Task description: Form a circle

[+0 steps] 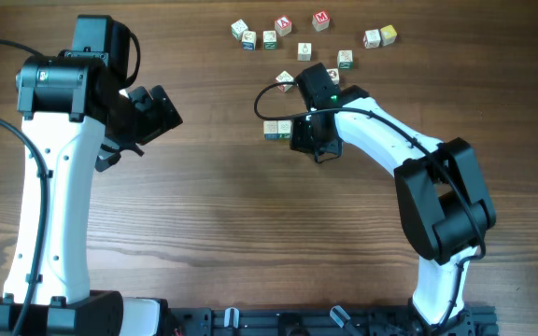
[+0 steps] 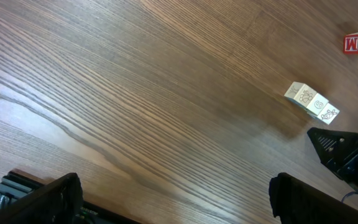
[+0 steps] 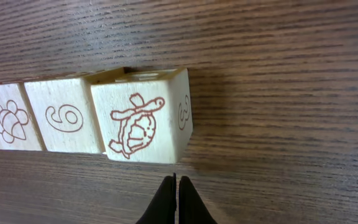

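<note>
Circle: not formed, by my reckoning barely begun. Row of three cubes (image 3: pixel 86 118), touching, straight, on worktop (image 3: pixel 278 68). Other cubes (image 1: pixel 284 25) scattered beyond. My right claw (image 3: pixel 176 198): pressed together, empty, just beside turtle cube (image 3: pixel 142 118). My left claw (image 2: pixel 179 202): spread, empty, well apart.

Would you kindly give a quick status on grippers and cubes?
Left gripper open, empty. Right gripper shut, empty, tips near turtle cube ending three-cube row. Other cubes scattered; no ring. Nothing blocking.
</note>
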Robot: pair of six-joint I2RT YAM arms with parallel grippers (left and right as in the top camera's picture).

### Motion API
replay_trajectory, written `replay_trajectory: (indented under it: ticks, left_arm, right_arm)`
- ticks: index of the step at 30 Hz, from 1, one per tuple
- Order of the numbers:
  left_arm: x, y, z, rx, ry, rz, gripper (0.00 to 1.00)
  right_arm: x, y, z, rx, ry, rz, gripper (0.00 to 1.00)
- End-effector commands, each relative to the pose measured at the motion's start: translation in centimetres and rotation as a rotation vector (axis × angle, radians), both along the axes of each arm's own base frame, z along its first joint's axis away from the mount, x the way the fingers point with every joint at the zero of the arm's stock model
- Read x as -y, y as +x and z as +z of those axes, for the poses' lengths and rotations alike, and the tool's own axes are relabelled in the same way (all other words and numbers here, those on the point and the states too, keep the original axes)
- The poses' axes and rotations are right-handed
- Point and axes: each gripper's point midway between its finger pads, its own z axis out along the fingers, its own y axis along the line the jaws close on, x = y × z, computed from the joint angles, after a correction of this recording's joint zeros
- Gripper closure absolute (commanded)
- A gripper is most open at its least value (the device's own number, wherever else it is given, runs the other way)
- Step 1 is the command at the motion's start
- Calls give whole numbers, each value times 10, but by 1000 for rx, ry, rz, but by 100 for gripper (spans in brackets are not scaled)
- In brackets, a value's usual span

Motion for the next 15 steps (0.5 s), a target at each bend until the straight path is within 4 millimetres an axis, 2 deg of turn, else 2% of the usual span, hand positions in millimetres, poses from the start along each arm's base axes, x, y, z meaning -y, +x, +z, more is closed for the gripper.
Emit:
replay_trajectory:
  ticks: [1,15]
  left_arm:
    - [-2,0,2,9,9,9,0]
    - [-2,0,1,9,9,9,0]
  right_arm:
    - [-1,-4,-8,-24,9,2,95]
    - [-3,3,-7,8,16,1,95]
